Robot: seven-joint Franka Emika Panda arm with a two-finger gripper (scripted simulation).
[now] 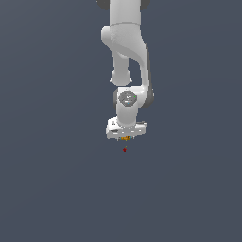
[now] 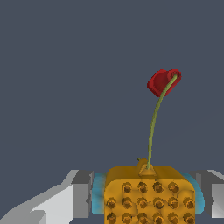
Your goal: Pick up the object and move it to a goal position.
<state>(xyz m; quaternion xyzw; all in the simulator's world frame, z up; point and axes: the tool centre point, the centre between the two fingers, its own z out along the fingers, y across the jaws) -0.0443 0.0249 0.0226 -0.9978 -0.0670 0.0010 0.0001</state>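
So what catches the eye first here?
The white robot arm hangs down the middle of an empty grey scene. In the wrist view an orange studded block sits between the jaws, a thin green stalk rising from it to a red blob.

Flat, even simulator light on a dull grey-blue ground, without cast shadows or glare; coarse, slightly soft renders.

The smooth white robot arm (image 1: 124,38) is built of rounded, glossy segments with dark grey bands at the joints. A grey circular cap (image 1: 127,98) marks the wrist joint. The white blocky gripper (image 1: 125,137) ends the arm. In the wrist view its grey and white fingers (image 2: 78,194) flank the object's light blue parts (image 2: 98,197).
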